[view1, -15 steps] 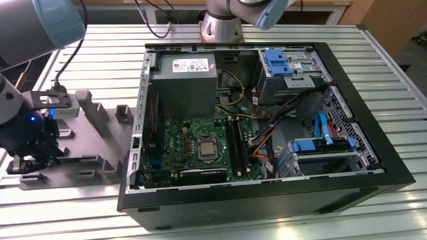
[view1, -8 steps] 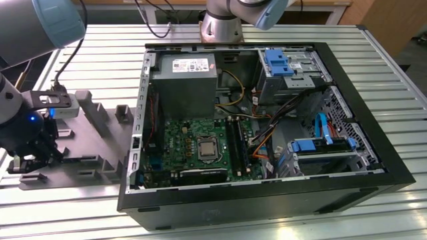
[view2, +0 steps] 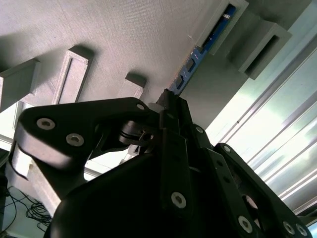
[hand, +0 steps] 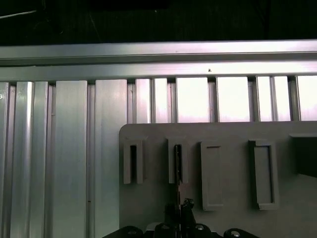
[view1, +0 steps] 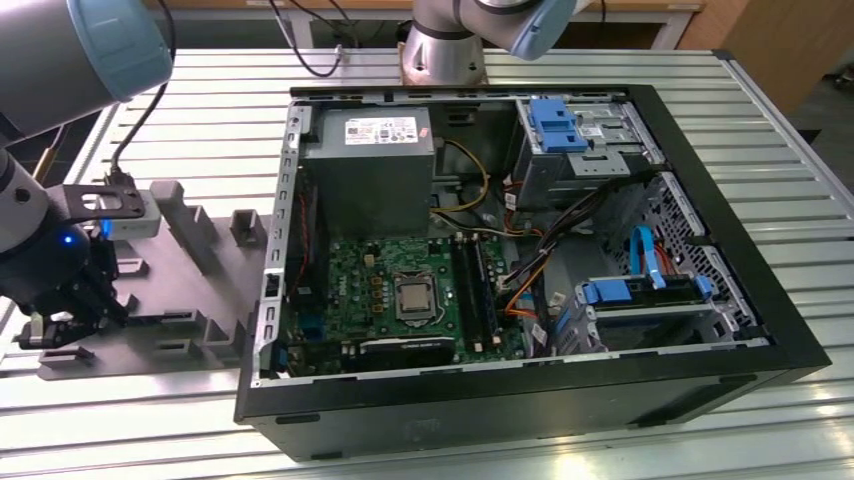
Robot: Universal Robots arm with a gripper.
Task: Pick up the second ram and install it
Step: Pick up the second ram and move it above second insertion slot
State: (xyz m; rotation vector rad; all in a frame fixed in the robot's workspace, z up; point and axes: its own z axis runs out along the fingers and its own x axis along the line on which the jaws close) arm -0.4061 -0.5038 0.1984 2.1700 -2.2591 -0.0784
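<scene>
The tool (view2: 166, 100) was closed on the near end of the second ram (view2: 197, 55). The stick stood on edge in the slotted blocks of the grey tray (view1: 214, 300) on the slatted desk (view1: 187, 110), at the exterior view's left of the open computer case (view1: 534, 410).

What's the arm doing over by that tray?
The arm's hand is down at the grey tray, to the exterior view's left of the open PC case. In the second wrist view it looks closed on one end of the second ram. The stick's far end sits in a tray block's slot, so it is not yet lifted out, and nothing has gone to the motherboard.
</scene>
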